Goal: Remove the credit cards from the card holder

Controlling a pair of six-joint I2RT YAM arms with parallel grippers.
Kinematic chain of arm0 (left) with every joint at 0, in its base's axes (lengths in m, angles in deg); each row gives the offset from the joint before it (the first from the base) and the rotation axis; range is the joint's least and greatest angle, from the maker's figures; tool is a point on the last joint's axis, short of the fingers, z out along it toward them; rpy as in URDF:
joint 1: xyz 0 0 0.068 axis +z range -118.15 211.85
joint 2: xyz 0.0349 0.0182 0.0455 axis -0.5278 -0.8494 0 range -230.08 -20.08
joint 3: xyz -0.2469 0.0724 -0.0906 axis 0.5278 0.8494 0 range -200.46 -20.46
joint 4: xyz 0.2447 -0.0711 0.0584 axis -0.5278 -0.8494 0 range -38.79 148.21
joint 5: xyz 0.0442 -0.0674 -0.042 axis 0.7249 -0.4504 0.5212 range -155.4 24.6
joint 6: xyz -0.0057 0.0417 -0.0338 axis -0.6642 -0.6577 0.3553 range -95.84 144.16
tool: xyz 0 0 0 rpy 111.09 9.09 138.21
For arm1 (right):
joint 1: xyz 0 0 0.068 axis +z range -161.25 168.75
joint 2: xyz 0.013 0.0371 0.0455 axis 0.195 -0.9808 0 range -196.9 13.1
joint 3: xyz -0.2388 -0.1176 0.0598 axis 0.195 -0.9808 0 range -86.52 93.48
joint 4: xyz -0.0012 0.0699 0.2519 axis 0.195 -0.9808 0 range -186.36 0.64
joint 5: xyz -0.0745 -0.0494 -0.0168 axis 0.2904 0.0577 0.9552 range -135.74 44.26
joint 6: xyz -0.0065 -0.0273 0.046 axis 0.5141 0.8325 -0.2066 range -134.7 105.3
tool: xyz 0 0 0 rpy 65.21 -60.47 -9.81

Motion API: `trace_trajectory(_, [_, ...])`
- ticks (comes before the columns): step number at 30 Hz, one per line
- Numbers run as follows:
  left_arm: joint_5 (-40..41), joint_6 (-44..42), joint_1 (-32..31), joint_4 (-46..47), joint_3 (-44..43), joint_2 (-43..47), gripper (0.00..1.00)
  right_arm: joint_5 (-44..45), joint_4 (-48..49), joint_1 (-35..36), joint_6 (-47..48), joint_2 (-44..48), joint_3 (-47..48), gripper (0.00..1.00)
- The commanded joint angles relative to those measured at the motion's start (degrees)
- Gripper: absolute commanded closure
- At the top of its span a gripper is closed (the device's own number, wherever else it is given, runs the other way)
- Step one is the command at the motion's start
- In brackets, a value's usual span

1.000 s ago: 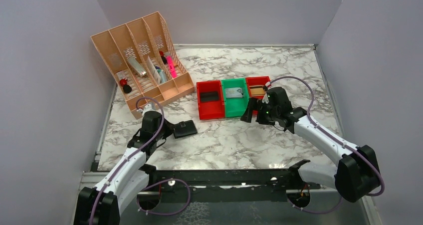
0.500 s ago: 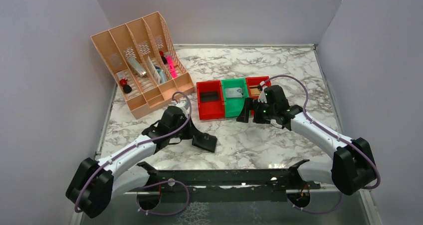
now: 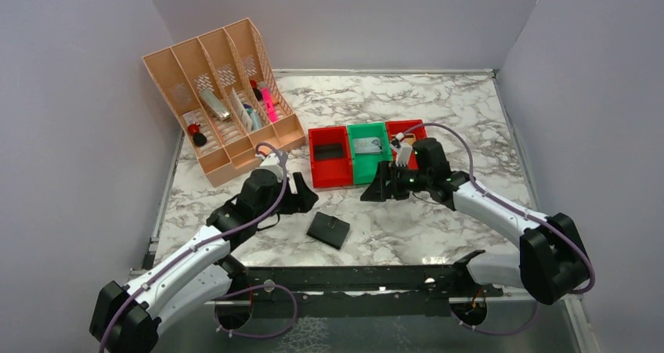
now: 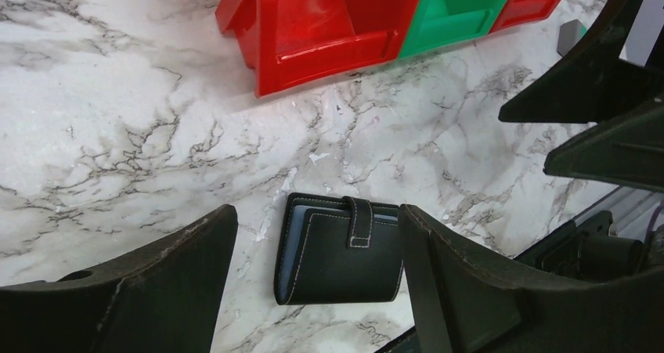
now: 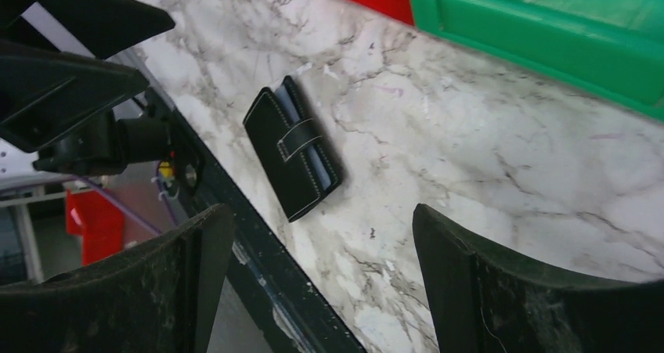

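Lying closed, stitched black card holder (image 4: 338, 261)

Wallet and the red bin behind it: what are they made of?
The wallet looks like black leather or imitation: matte grain, pale stitching along its edges and strap. The red bin looks like moulded plastic: glossy, with bright highlights on its rim.
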Motion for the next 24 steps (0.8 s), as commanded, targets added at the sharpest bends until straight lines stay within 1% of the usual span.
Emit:
trace_trajectory(1, [0.72, 3.88, -0.07, -1.56, 2.02, -1.12, 0.23, -5.64, 5.09, 3.12, -1.63, -3.78, -0.85, 0.16])
trace_trajectory(6, [-5.49, 6.27, -0.07, 2.41, 4.05, -5.38, 0.33, -5.38, 9.40, 8.54, -5.52, -10.44, -1.37, 0.22])
trace_trajectory(10, [-9.54, 5.41, -0.07, 3.73, 4.45, -7.92, 0.42, -6.15, 13.66, 10.44, -10.21, -15.52, -2.10, 0.27])
trace_trajectory(15, [-11.70, 3.03, -0.07, 4.13, 4.55, -9.59, 0.50, -6.28, 17.99, 12.83, -15.58, -19.47, -3.66, 0.33])
trace_trajectory(19, [-13.34, 2.75, -0.10, 4.63, 4.80, -11.52, 0.59, -6.11, 22.37, 13.76, -19.05, -21.27, -6.17, 0.38])
trace_trajectory(22, [-13.73, 2.34, -0.15, 4.82, 5.34, -12.86, 0.67, -6.43, 26.09, 14.25, -21.87, -21.75, -7.47, 0.40])
trace_trajectory(24, [-13.81, 2.15, -0.16, 5.03, 5.54, -13.71, 0.69, -6.47, 28.30, 14.49, -23.67, -22.08, -8.05, 0.41])
